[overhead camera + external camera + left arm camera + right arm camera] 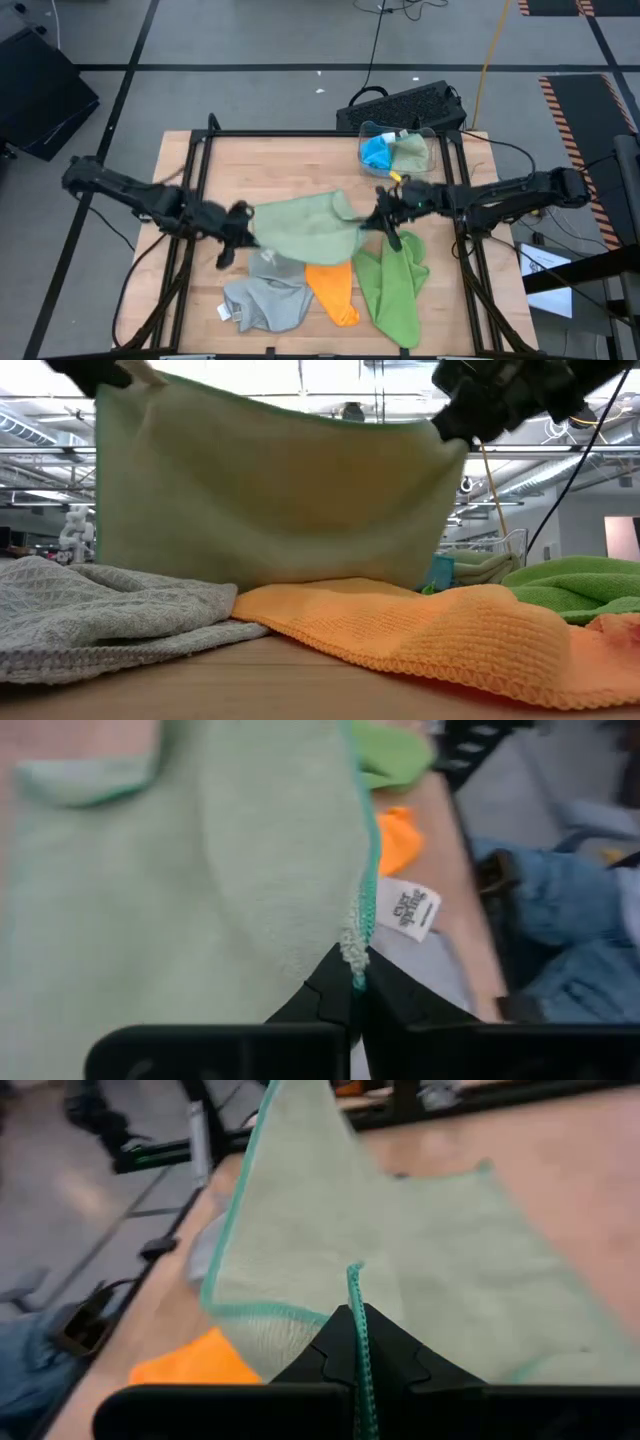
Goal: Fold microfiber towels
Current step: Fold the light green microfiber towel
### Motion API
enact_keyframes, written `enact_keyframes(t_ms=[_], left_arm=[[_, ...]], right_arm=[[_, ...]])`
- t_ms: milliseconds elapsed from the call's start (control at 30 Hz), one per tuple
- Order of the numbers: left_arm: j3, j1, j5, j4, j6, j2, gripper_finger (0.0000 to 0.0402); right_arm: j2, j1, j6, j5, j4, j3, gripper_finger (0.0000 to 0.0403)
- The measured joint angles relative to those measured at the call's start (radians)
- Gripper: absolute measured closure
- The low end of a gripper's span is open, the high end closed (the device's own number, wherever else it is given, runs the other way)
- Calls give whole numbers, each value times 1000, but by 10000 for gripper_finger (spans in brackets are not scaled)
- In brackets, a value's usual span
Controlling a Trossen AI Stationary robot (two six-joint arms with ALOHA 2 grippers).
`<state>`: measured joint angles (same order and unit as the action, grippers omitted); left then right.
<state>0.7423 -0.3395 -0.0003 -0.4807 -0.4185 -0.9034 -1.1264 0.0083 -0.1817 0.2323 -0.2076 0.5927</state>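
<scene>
A sage green towel (pixel 305 228) hangs spread between my two grippers over the middle of the table. My left gripper (pixel 240 225) is shut on its left top corner and my right gripper (pixel 380 215) on its right top corner. In the low view the towel (pixel 270 500) hangs like a curtain, its lower edge hidden behind other cloths. A grey towel (pixel 265 300), an orange towel (pixel 335 290) and a lime green towel (pixel 395 280) lie crumpled on the table near its front edge. My left gripper pinches the sage towel's teal-stitched hem at a corner (pixel 355 955) between its two fingers, beside a white tag (pixel 408 910). It comes from the table's left, slanting down. The cloth spreads away from the fingers, its top edge drawn across to the other gripper. My right gripper pinches the towel's hemmed edge at the opposite corner (pixel 355 1295) between its two fingers. It comes from the table's right, nearly level. The towel hangs down from the fingers and spreads toward the left gripper.
A clear bin (pixel 430 140) at the far right of the table holds a blue cloth (pixel 377 152) and a green one. A black case (pixel 405 103) lies beyond the table's far edge. Bare wood shows at the far left.
</scene>
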Motion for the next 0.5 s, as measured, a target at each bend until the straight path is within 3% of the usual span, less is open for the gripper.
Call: enact_keyframes(t_ms=[233, 500], left_arm=[[-181, -193, -99, 425, -100, -107, 397], [-226, -300, -199, 657, -143, -318, 391]], right_arm=[[-43, 157, -67, -123, -166, -155, 403], [-167, 249, -172, -241, -226, -171, 381]])
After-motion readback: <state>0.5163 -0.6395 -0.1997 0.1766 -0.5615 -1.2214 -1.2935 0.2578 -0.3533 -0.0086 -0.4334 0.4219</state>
